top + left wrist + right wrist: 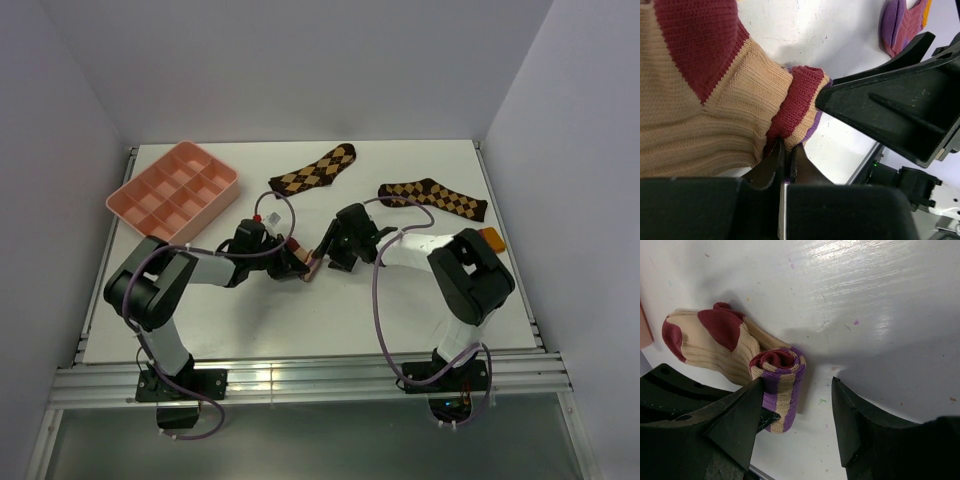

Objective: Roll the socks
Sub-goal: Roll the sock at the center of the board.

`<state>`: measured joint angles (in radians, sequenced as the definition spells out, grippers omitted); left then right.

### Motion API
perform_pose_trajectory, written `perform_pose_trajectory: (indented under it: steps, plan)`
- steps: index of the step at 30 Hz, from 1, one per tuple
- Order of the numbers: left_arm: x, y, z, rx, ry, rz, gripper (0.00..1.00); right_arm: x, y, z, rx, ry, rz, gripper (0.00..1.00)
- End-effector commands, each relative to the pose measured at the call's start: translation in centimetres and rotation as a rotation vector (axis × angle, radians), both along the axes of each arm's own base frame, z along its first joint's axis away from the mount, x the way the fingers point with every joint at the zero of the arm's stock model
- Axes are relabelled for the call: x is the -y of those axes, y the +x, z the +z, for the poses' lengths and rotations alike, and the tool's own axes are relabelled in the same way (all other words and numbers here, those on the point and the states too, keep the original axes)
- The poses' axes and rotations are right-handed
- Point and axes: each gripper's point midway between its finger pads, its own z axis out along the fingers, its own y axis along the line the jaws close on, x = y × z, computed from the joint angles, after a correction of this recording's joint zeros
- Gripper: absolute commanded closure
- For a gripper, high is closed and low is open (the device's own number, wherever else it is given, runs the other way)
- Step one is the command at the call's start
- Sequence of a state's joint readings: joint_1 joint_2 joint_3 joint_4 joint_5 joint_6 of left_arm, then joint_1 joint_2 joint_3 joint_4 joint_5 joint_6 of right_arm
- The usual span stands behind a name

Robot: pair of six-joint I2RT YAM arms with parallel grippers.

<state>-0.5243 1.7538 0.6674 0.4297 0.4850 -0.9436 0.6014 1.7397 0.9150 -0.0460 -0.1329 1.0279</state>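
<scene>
Both grippers meet near the middle of the white table [400, 310], well in from every edge. Bare tabletop stretches from them toward the near rail.

The short tan sock [705, 352], ribbed knit with maroon toe and heel, lies flat on the table. Its purple-and-tan striped cuff end is wound into a tight roll [782, 385]. The left gripper [785, 150] has its jaws pressed together on the cuff fabric at the roll's end. The right gripper [797, 385] stands with its jaws spread, one finger against the roll's side and the other out over bare table.

The crimson sock [900, 25] with a purple toe and an orange edge lies apart, beyond the right gripper (in the top view only an orange scrap shows by the right arm's elbow).

Toward the far edge lie two dark brown argyle socks, one [315, 170] just past the grippers and one [432, 198] to the right. A pink plastic compartment tray [212, 162] sits at the far left corner, beside the left arm's reach.
</scene>
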Motion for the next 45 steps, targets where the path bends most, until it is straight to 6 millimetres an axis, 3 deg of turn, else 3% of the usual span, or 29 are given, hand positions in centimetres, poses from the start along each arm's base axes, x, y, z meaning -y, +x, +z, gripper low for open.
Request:
perform_pose_trajectory:
  steps: [1,14,17,18,20,21,24,25,27,31,32,35,36,38,39,41,42,45]
  plan:
    - [-0.9,-2.0,-3.0,-0.152,0.071,-0.016,0.99,-1.2,1.0,0.6,0.041,0.022,0.016,0.37]
    - [-1.3,-1.3,-4.1,-0.251,0.072,-0.003,0.99,-1.8,1.2,-0.5,0.040,0.030,0.042,0.45]
    - [-1.5,-1.3,-4.2,-0.257,0.070,0.006,0.99,-1.6,1.1,-0.9,0.034,0.018,0.046,0.54]
    - [-1.7,-1.3,-4.2,-0.256,0.080,0.011,0.99,-1.6,1.1,-1.0,0.032,0.011,0.049,0.64]
    - [-1.9,-1.1,-4.2,-0.238,0.096,0.010,0.95,-1.5,1.2,-0.9,0.034,-0.001,0.050,0.73]
    - [-2.1,-0.8,-4.1,-0.225,0.110,0.017,0.93,-1.5,1.5,-0.7,0.045,-0.005,0.053,0.83]
    - [-2.7,-0.2,-3.8,-0.181,0.157,0.034,0.82,-1.1,1.6,-0.4,0.029,-0.050,0.052,0.99]
    - [-3.0,-0.1,-3.8,-0.169,0.179,0.032,0.74,-0.9,1.6,-0.2,0.026,-0.060,0.048,1.00]
    - [-3.2,0.4,-2.7,-0.120,0.197,0.041,0.64,-0.3,1.4,-0.4,0.002,-0.096,0.038,1.00]
    - [-4.3,1.9,-0.6,0.035,0.301,0.068,0.31,0.4,1.1,-0.4,-0.059,-0.163,0.020,1.00]
    - [-4.5,1.9,-0.3,0.061,0.333,0.072,0.29,0.5,1.0,-0.3,-0.066,-0.170,0.018,1.00]
    - [-4.4,2.7,2.2,0.229,0.424,0.087,0.27,0.8,0.9,-0.3,-0.100,-0.200,0.008,1.00]
    - [-3.6,2.3,3.4,0.291,0.438,0.073,0.27,0.5,1.1,0.2,-0.097,-0.200,0.006,1.00]
    - [-3.8,2.7,4.2,0.397,0.532,0.092,0.31,0.8,0.8,0.0,-0.123,-0.218,0.005,1.00]
    - [-2.5,1.9,5.0,0.450,0.538,0.062,0.32,0.7,1.1,0.3,-0.121,-0.216,0.003,1.00]
    - [-2.2,1.8,5.6,0.531,0.598,0.065,0.36,0.8,0.8,0.2,-0.141,-0.231,0.002,1.00]
    - [-1.0,1.1,6.1,0.573,0.593,0.041,0.37,0.7,0.8,0.3,-0.143,-0.231,0.003,1.00]
    - [0.2,0.6,6.5,0.651,0.632,0.016,0.40,0.8,0.6,0.1,-0.158,-0.236,0.001,1.00]
